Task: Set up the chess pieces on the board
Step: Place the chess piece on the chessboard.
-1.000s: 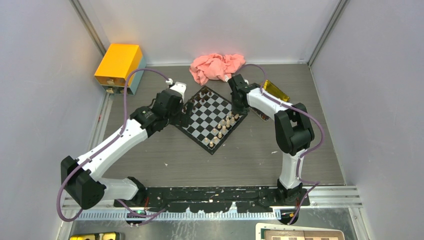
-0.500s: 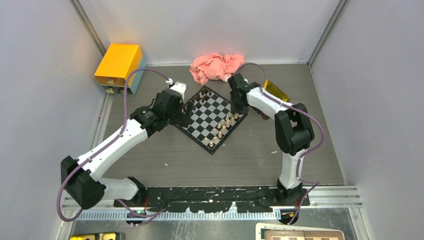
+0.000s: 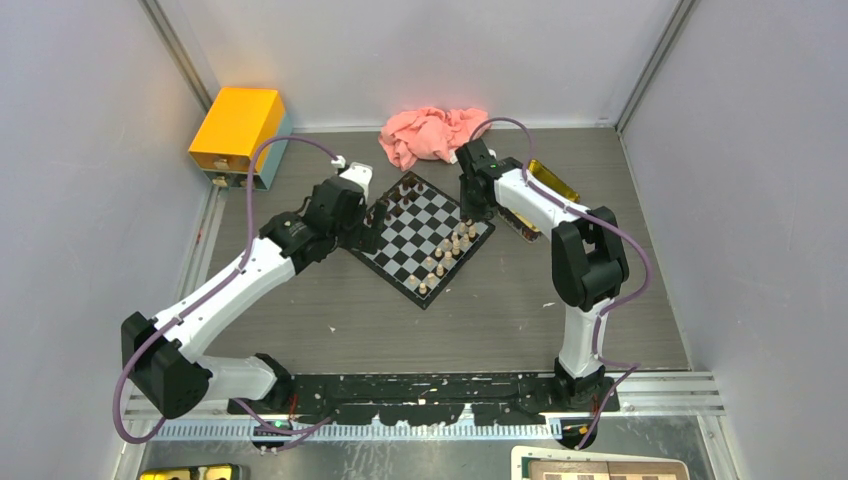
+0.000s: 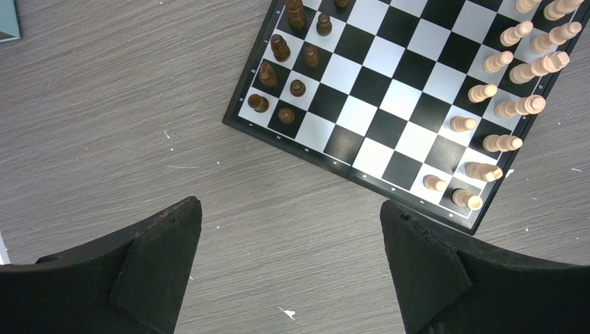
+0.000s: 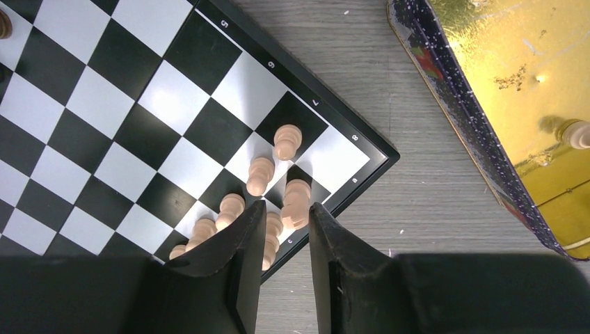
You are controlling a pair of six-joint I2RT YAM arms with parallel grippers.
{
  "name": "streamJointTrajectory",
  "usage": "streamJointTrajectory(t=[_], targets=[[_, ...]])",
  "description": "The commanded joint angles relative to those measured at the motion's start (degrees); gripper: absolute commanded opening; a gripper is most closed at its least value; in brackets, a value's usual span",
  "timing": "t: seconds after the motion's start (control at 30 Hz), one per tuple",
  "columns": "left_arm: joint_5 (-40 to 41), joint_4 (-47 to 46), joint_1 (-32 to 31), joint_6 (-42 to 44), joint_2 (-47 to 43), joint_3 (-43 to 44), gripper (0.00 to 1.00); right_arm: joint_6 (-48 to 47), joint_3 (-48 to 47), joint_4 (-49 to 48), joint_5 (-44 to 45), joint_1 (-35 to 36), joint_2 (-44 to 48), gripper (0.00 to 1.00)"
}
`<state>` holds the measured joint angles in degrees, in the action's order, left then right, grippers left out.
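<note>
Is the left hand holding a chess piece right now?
No, the left hand is wide open with nothing between its jaws, hovering over the table just off the board.

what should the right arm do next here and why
I'd lift the right tool straight up, clear of the board corner, ready to go to the yellow tray. Its jaws stand apart over pale pieces already standing on corner squares, holding nothing I can see, and one pale piece waits in the tray.

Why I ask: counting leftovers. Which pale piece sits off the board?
The pale piece in the yellow tray beside the board; the others in view stand on squares.
</note>
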<state>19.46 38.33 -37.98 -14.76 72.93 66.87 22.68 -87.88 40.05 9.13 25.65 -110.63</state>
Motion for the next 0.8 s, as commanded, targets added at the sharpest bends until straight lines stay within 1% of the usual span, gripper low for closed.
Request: streamJointTrajectory(t=[0.0, 0.57, 0.77], targets=[[0.1, -2.4, 0.0, 0.1, -0.9, 2.5, 1.0, -0.3, -1.4, 0.4, 0.5, -0.3, 2.6, 0.35], [0.1, -2.2, 0.0, -0.9, -1.4, 1.3, 1.0, 0.1, 1.1, -0.6, -0.3, -0.5, 1.5, 0.35], [0.3, -2.2, 0.0, -0.9, -1.3, 1.3, 1.0, -0.1, 1.6, -2.0, -0.7, -0.5, 3.4, 0.35]])
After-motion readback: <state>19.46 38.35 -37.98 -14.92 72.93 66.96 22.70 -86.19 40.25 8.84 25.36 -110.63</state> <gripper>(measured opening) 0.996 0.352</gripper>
